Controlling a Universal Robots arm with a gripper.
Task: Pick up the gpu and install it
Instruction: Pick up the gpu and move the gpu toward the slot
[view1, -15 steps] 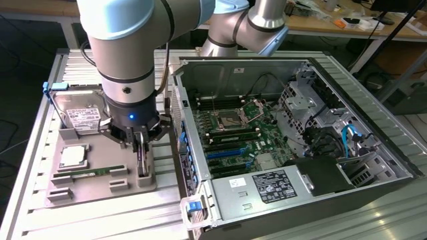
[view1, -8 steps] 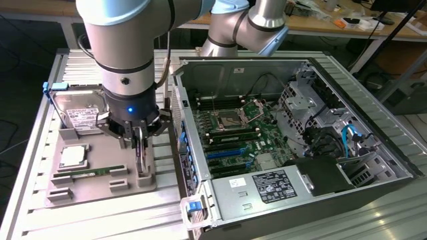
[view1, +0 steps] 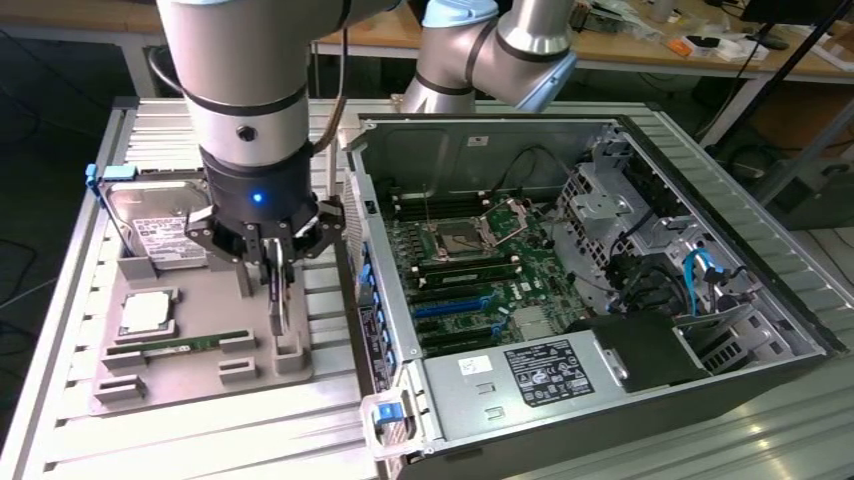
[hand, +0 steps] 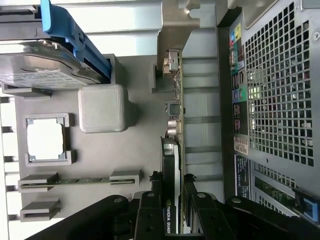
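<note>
The end effector (view1: 272, 265) is closed on the gpu (view1: 276, 312). The gpu hangs upright just above the gray tray (view1: 200, 305), on the exterior view's left of the open computer case (view1: 534, 135).

The hand (view1: 274, 265) clamps the upright gpu (view1: 276, 310) at the grey tray (view1: 200, 378)

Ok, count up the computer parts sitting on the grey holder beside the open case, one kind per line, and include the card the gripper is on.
hard drive: 1
CPU chip: 1
RAM stick: 1
gpu, standing on edge in the gripper: 1
Total: 4 parts on or just above the grey holder
</note>
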